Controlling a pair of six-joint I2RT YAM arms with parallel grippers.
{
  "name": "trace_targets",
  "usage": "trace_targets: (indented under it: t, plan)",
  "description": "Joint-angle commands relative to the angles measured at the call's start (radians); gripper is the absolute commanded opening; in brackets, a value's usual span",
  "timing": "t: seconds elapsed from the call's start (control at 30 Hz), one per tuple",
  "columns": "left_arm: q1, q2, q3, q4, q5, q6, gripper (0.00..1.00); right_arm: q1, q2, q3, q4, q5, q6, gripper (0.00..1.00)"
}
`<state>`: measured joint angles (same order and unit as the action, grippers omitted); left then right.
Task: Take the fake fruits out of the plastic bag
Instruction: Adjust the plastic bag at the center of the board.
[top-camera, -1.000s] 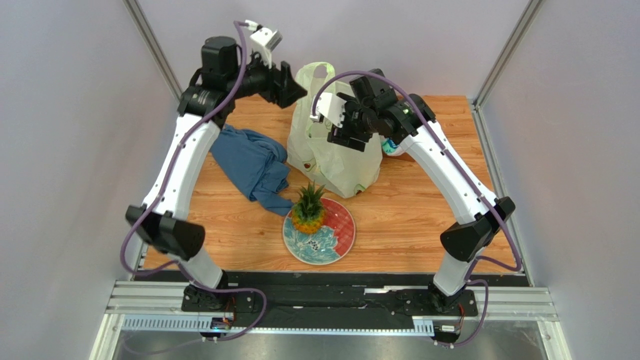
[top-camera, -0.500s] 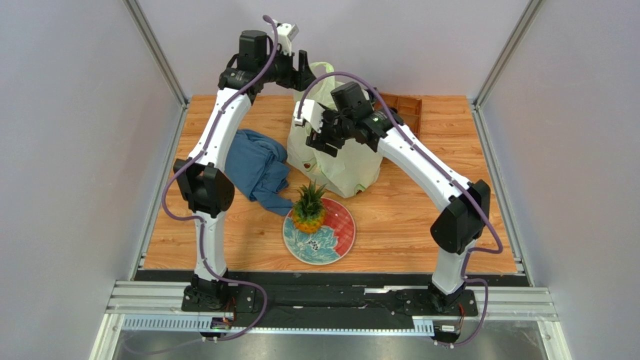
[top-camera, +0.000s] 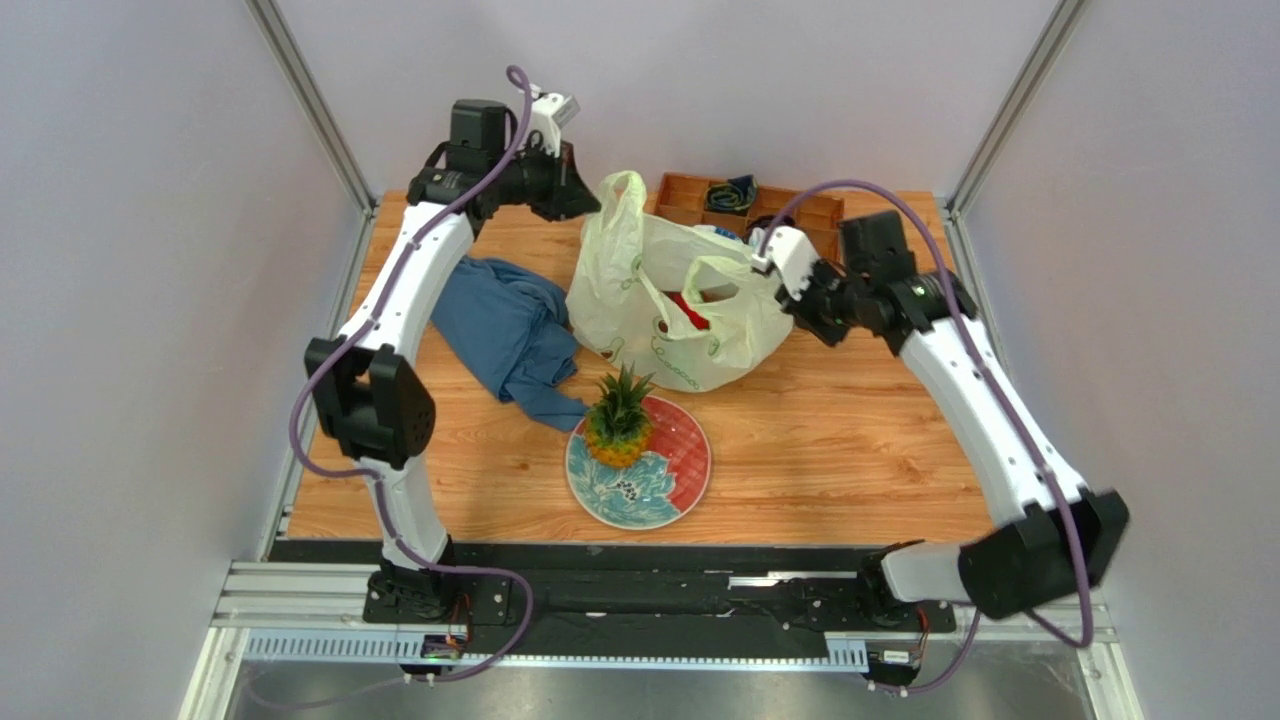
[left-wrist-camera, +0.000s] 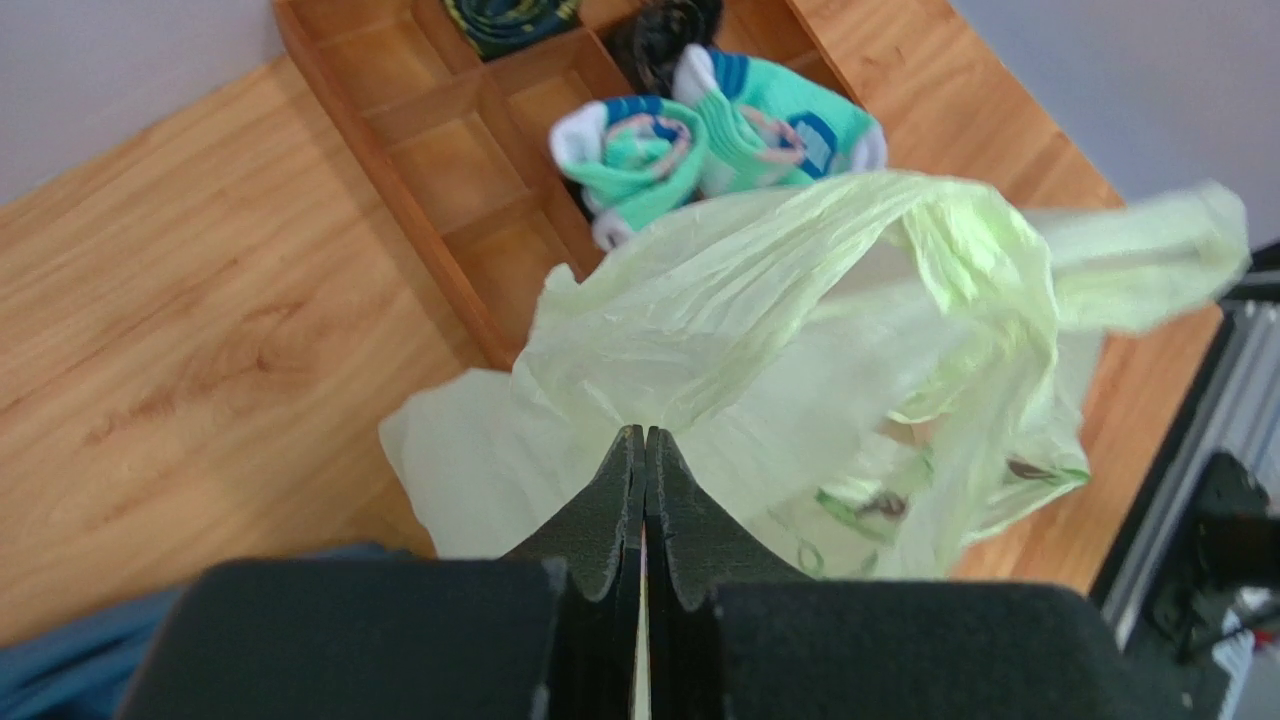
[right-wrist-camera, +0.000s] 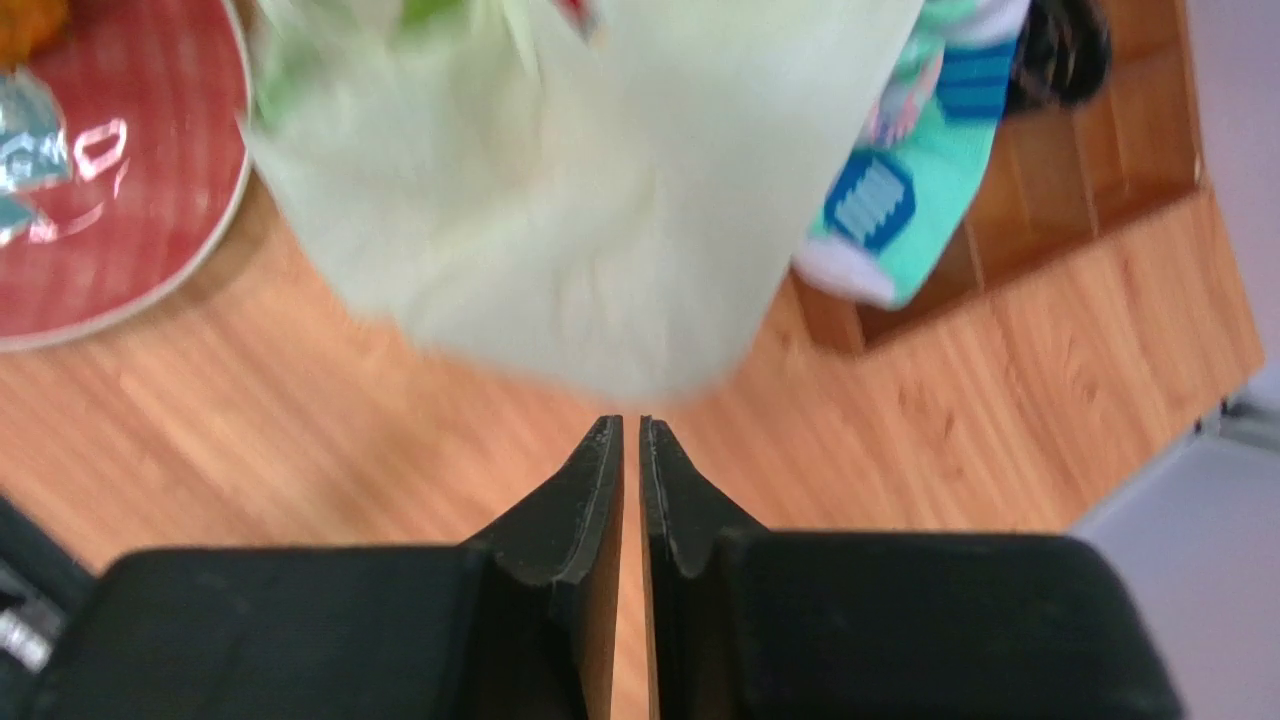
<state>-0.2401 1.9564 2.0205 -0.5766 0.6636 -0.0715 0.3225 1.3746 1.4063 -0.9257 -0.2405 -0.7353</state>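
Note:
The pale yellow-green plastic bag (top-camera: 657, 354) lies slumped mid-table with its mouth spread wide. Something red (top-camera: 685, 311) shows inside it. My left gripper (top-camera: 583, 192) is at the bag's far-left handle, and in the left wrist view it (left-wrist-camera: 645, 432) is shut in front of the bag (left-wrist-camera: 781, 300). My right gripper (top-camera: 778, 288) is at the bag's right edge. In the right wrist view its jaws (right-wrist-camera: 631, 423) stand shut to a thin slit with only wood showing between them, the blurred bag (right-wrist-camera: 601, 195) just ahead. A pineapple (top-camera: 618, 420) stands on the plate (top-camera: 669, 483).
A blue cloth (top-camera: 508, 330) lies left of the bag. A wooden divided tray (top-camera: 703, 192) stands at the back edge and holds teal-and-white socks (left-wrist-camera: 721, 128). The socks (right-wrist-camera: 902, 180) and the red plate (right-wrist-camera: 135, 195) also show in the right wrist view.
My left gripper has shut beside the bag's rim. My right arm has swung right, away from the top of the bag, with its jaws now almost shut. The bag now sags open and wider.

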Motion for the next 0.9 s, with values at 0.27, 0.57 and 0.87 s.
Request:
trace_targets:
  t: [0.27, 0.57, 0.87]
  plan:
    - [-0.002, -0.363, -0.350, 0.030, 0.140, 0.247, 0.00, -0.010, -0.161, 0.127, -0.151, -0.081, 0.117, 0.51]
    - [-0.002, -0.439, -0.391, 0.043, 0.125, 0.141, 0.00, 0.263, 0.113, 0.486, -0.021, -0.203, 0.298, 0.37]
    - [-0.002, -0.517, -0.447, 0.032, 0.097, 0.136, 0.00, 0.282, 0.329, 0.550, 0.255, -0.134, 0.427, 0.24]
